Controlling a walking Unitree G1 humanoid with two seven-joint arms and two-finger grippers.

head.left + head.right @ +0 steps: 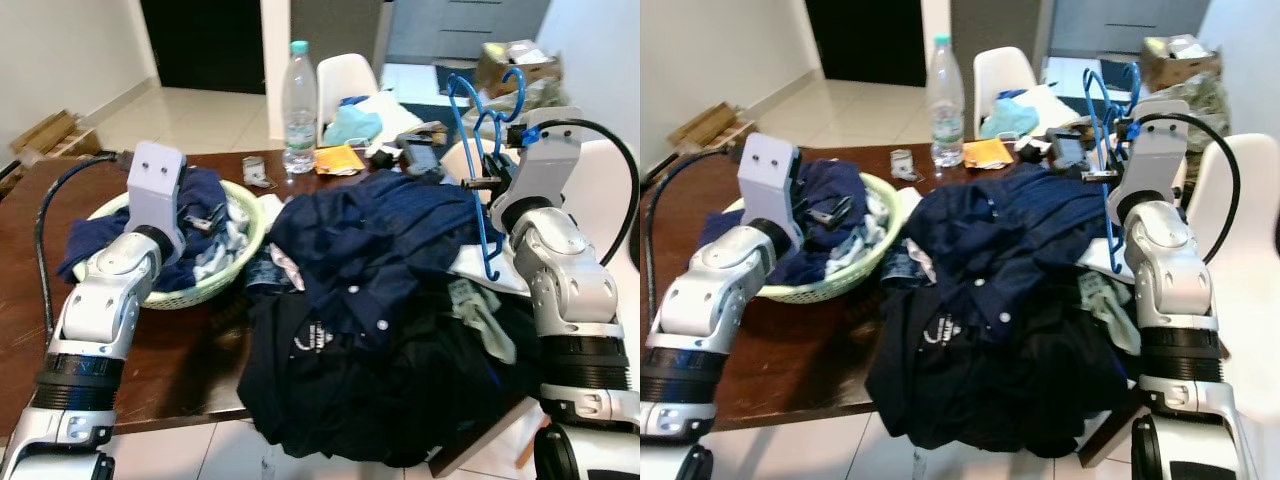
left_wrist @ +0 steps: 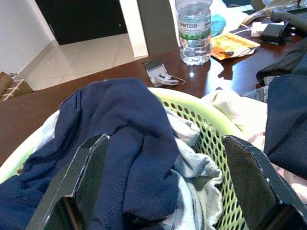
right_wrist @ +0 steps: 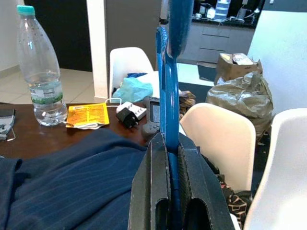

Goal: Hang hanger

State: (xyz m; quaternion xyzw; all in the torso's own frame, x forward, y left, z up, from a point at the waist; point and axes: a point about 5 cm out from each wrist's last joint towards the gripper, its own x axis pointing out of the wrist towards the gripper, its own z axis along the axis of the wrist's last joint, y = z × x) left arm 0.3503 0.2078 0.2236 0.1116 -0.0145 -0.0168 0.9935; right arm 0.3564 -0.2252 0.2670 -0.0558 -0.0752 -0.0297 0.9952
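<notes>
So the blue hanger (image 1: 483,160) is up in the air on the robot's right side, pinched between the two black fingers (image 3: 153,191) of the right gripper (image 1: 492,180). In the right wrist view the fingers are squeezed together flat on a thin blue bar that runs straight up out from between them, so that's a proper grip, not just resting there. Looks to me like there may be more than one blue hanger bunched together, hard to say for sure.

Orientation: it's held more or less upright, hooks (image 1: 515,85) at the top above the fingers, and the lower end dipping down below them to just about touch the dark blue clothes pile (image 1: 370,290). So the long run of it is close to vertical, leaning a little. My guess is it's held that way to lift it clear of the heap and keep the hooks up, ready for a rail, though I can't see any rail from here.

The left gripper (image 1: 205,218) sits over the green laundry basket (image 2: 211,129), fingers spread wide apart with nothing between them, just a navy cloth (image 2: 124,143) bunched up ahead of them. Beyond those fingertips there's a water bottle (image 1: 298,105) on the brown table (image 1: 170,360). A white chair (image 3: 218,139) stands past the right fingers.
</notes>
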